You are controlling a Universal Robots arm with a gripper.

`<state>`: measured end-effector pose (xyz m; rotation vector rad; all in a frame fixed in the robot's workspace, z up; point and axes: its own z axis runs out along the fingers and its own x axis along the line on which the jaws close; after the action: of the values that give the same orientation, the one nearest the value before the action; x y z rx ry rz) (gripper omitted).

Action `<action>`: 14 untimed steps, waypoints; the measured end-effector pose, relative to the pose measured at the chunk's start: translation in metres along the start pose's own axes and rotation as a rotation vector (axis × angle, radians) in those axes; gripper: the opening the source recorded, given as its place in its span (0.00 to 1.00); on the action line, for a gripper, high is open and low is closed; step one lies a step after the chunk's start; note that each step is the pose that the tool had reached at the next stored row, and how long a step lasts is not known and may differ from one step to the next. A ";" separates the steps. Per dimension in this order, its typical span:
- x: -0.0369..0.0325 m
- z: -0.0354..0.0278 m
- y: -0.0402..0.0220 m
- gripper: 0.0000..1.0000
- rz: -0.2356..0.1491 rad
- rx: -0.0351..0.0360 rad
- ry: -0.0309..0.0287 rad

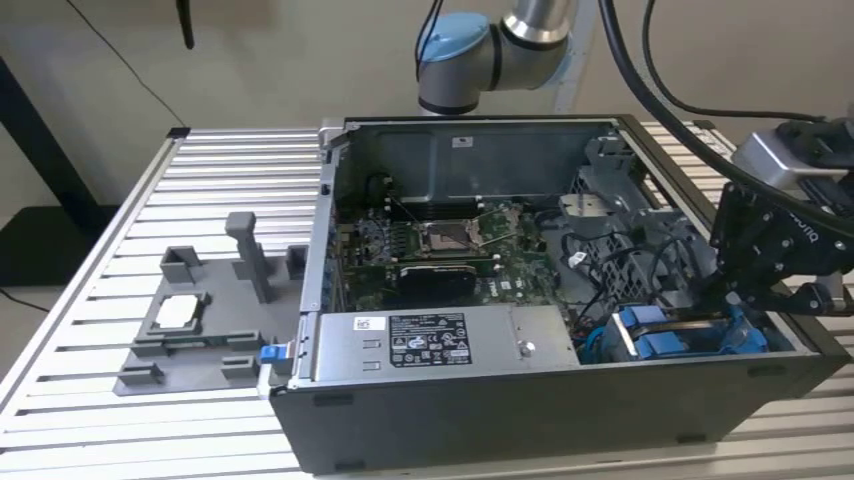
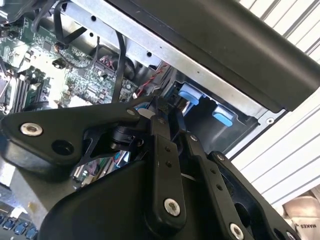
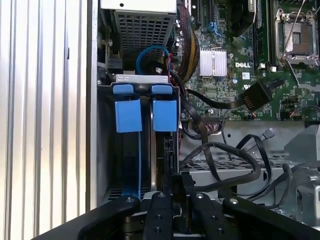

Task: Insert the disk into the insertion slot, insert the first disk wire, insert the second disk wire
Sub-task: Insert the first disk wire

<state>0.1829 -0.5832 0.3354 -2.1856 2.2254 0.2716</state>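
Note:
The insertion slot (image 1: 667, 338) is at the near corner of the open computer case on the exterior view's right, with bright blue rails (image 3: 127, 115) and tabs (image 2: 190, 93). My gripper (image 1: 705, 296) reaches down into the case right beside it. Its black fingers (image 3: 167, 200) stand close together on a black disk wire connector (image 3: 167, 150) next to one of the blue rails. The fingertips point at the blue tabs in the second wrist view, where the gripper (image 2: 159, 104) hides the connector. Another black flat connector (image 3: 256, 94) on a cable lies loose over the motherboard. I cannot make out the disk among the rails.
A long grey box with a white sticker (image 1: 427, 340) runs along the case front. The green motherboard (image 1: 441, 240) lies behind it. Black cables (image 3: 235, 165) loop beside the slot. A grey fixture (image 1: 200, 330) stands on the slatted table (image 1: 80, 300) at the exterior view's left.

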 end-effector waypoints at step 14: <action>-0.0003 -0.0018 0.0026 0.27 0.000 0.0038 0.0016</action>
<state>0.1805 -0.5831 0.3375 -2.1850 2.2245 0.2655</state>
